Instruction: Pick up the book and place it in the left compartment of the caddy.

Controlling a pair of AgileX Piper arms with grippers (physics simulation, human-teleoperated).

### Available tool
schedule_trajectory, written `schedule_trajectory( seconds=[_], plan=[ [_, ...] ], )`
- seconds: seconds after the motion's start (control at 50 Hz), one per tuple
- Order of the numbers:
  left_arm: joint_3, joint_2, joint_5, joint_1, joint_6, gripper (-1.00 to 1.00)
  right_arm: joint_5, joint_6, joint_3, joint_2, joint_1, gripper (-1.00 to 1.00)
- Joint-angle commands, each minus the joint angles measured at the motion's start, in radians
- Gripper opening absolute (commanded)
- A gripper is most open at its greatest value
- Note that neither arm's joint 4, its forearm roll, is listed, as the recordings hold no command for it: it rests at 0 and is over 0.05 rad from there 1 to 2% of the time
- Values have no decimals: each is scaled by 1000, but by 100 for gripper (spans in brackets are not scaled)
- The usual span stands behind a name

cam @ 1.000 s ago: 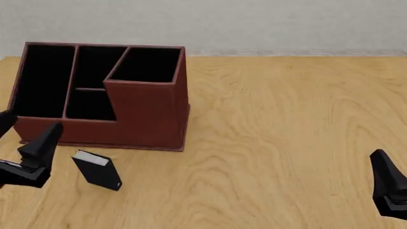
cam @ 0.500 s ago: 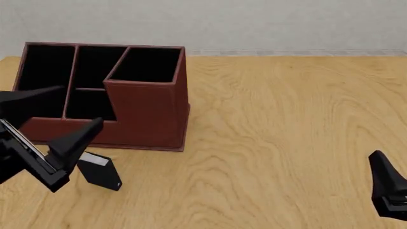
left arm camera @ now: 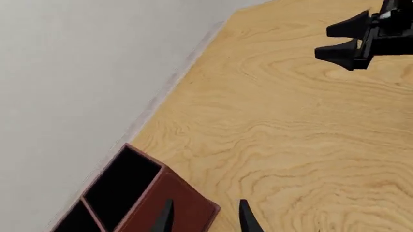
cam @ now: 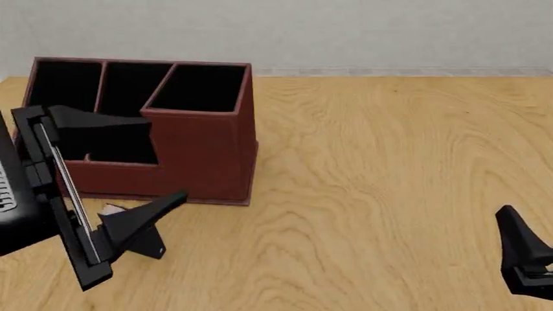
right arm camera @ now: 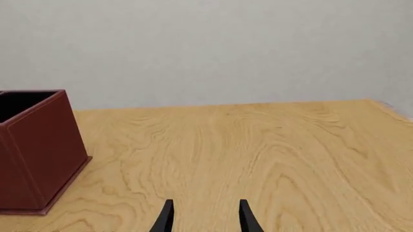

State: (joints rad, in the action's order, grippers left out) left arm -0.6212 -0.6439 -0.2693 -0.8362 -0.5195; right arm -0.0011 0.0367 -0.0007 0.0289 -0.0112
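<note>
The reddish-brown caddy point(cam: 203, 149) stands at the table's far left. Its long left compartment point(cam: 61, 81) is partly covered by my left arm. The book point(cam: 112, 210) lies on the table just in front of the caddy; only its white page edge and a black corner show behind my finger. My left gripper point(cam: 168, 159) is open wide, close to the camera, above the book and in front of the caddy, holding nothing. The left wrist view shows its fingertips point(left arm camera: 166, 217) over the caddy's point(left arm camera: 171, 203) tall corner. My right gripper point(cam: 522, 259) is open and empty at the near right.
Bare wooden table point(cam: 389, 162) stretches right of the caddy to a pale wall at the back. The right wrist view shows the caddy's tall corner point(right arm camera: 38, 145) far off. My right gripper point(left arm camera: 348, 41) appears in the left wrist view, fingers apart.
My left gripper has swung up and to the right, from beside the book to over it, now hiding most of the book and part of the caddy. The right gripper has barely moved.
</note>
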Motion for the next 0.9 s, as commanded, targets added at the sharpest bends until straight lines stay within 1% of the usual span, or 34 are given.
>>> schedule_trajectory(
  seconds=[0.02, 0.06, 0.12, 0.16, 0.22, 0.24, 0.3, 0.34, 0.36, 0.4, 0.42, 0.44, 0.46, 0.56, 0.58, 0.62, 0.7, 0.74, 0.9],
  plan=[
    [-91, -76, -105, -111, -82, 100, -21, -3, 0, 31, 2, 100],
    [-109, -85, -137, -134, -76, 100, -27, -2, 0, 38, 1, 100],
    [-145, -112, -166, -145, -78, 100, -41, -5, 0, 55, 2, 100],
    [-178, -139, -200, -158, -45, 100, -47, -7, 0, 61, 2, 100],
    [-200, -142, -241, -192, -22, 100, -57, -8, 0, 74, 1, 100],
    [-214, -143, -266, -216, 0, 100, -61, -8, 0, 79, 1, 100],
    [-201, -155, -279, -231, 9, 100, -56, -7, 0, 77, 1, 100],
    [-194, -160, -275, -229, 2, 100, -59, -8, 0, 80, 1, 100],
    [-197, -169, -296, -244, 17, 100, -65, -10, 1, 89, 2, 100],
    [-190, -166, -296, -247, 16, 100, -70, -11, 1, 96, 2, 100],
    [-190, -171, -310, -258, 36, 100, -74, -13, 0, 102, 4, 100],
    [-183, -181, -312, -253, 31, 100, -77, -13, 0, 106, 5, 100],
    [-170, -188, -310, -247, 10, 100, -82, -15, 0, 113, 5, 100],
    [-173, -204, -353, -265, 33, 100, -90, -19, 0, 127, 7, 100],
    [-162, -212, -352, -256, 19, 100, -93, -20, 0, 131, 8, 100],
    [-152, -219, -358, -254, 19, 100, -101, -22, 1, 140, 9, 100],
    [-150, -239, -367, -229, 2, 100, -113, -25, 1, 156, 12, 100],
    [-134, -256, -368, -207, -23, 100, -119, -27, 1, 164, 14, 100],
    [-107, -272, -373, -155, -53, 100, -126, -29, 1, 172, 19, 100]
  ],
)
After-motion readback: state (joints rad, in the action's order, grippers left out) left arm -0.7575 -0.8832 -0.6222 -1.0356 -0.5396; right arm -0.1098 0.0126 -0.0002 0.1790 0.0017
